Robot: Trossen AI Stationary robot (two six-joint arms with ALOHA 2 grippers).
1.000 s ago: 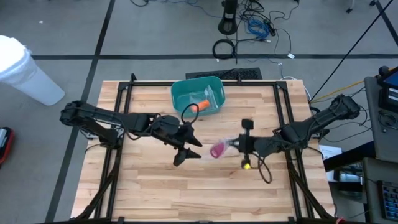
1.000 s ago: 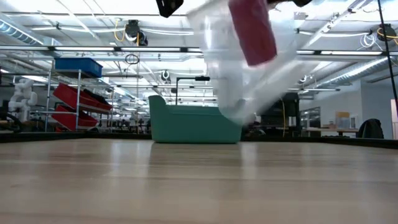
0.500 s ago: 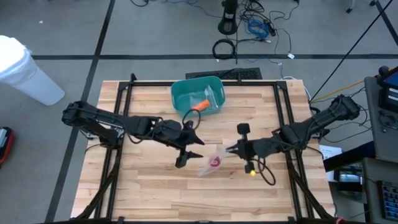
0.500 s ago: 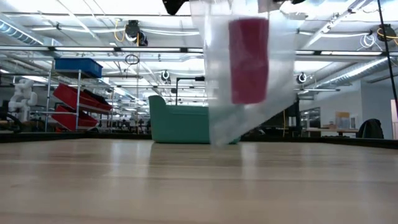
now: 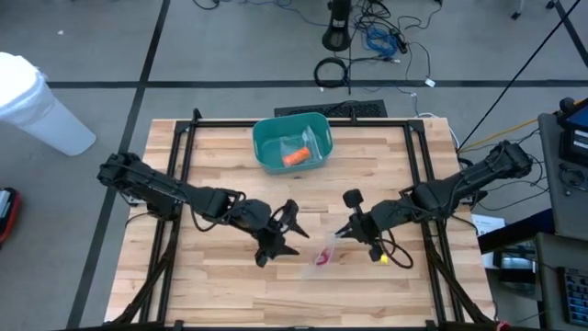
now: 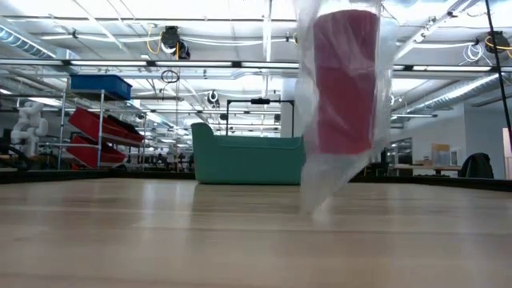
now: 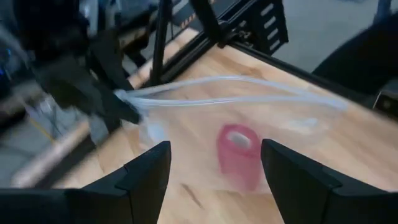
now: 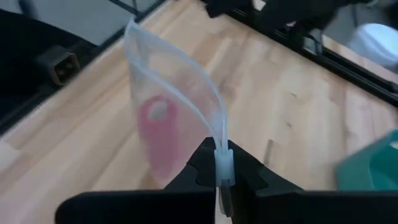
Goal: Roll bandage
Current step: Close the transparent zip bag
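Two arms meet over the front half of the table [image 5: 220,294]. The right gripper [image 5: 342,232] is clenched on the rim of a clear bag [image 5: 323,253], which hangs with a pink bandage roll [image 6: 344,80] upright inside. The left gripper [image 5: 280,241], fingers spread and empty, sits just beside the bag, nearer its mouth. No readable writing shows.

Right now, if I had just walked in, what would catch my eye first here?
Probably the clear plastic bag with a pink bandage roll inside, dangling above the wooden table from the right end effector, which is shut on its top edge. Beside it, the left end effector waits open, pointed at the bag. Farther back sits a teal bin holding something orange.
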